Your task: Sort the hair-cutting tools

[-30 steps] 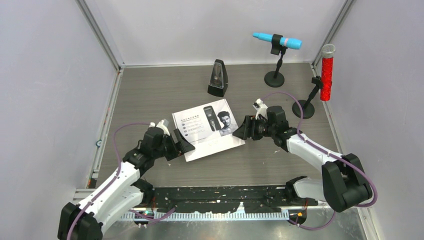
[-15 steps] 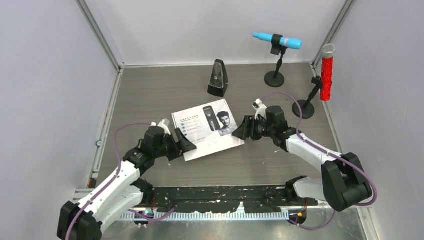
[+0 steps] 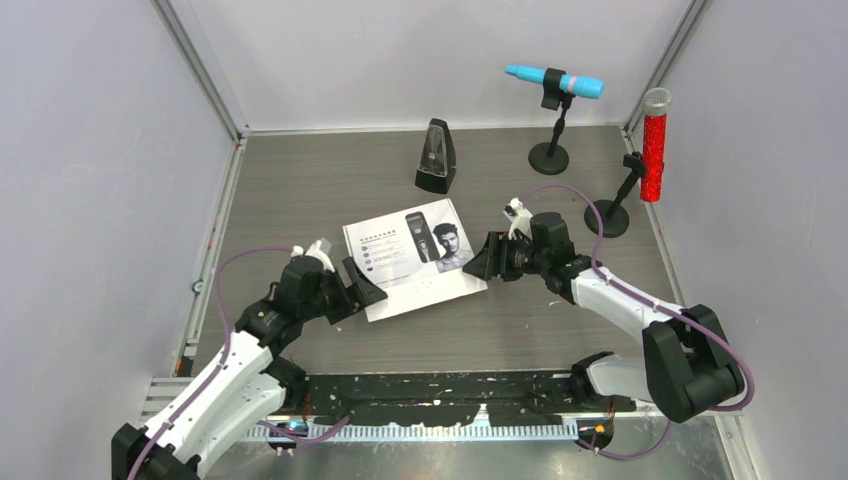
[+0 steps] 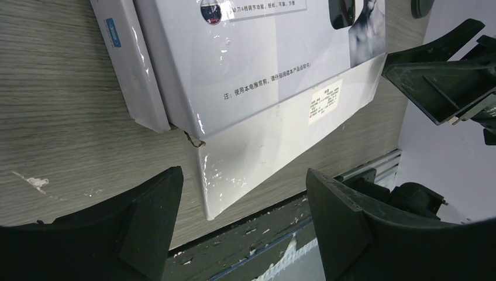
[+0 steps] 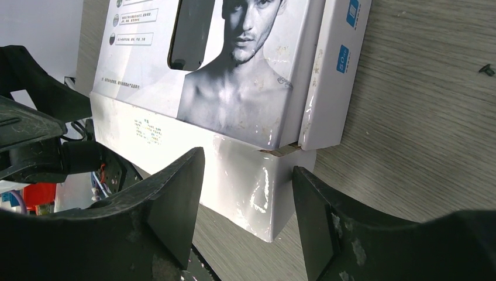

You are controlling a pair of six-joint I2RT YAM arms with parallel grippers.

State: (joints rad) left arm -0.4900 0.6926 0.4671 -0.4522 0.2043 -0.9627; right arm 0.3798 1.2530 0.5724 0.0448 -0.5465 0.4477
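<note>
**Work-cell status: carton flanked by both end effectors**

1. Table (image 3: 300, 190): flat, grey wood-grain laminate, matte, enclosed by plain pale walls.

2. Hair-clipper carton (image 3: 400, 265): a shallow rectangular box of glossy white card, lying flat near the middle of the table, rotated slightly off square. Its top face carries a printed picture of a slim dark clipper, a man's portrait and lines of small text. A narrow side flap stands slightly away from one corner, where the card is torn. The carton's inside is hidden, so the tools themselves cannot be located beyond the print.

3. Metronome (image 3: 435, 157): black, pyramid-shaped, upright, behind the carton and well apart from it.

4. Blue microphone (image 3: 555, 81) and red microphone (image 3: 654, 145): cylindrical bodies on thin stems with round black bases, at the far right.

5. Left end effector (image 3: 358, 288): matte black wedge-shaped fingers (image 4: 146, 222) spread apart, the carton's near-left corner just ahead of the gap; nothing gripped.

6. Right end effector (image 3: 483, 257): fingers (image 5: 169, 199) likewise apart, facing the carton's right corner; nothing gripped.
</note>
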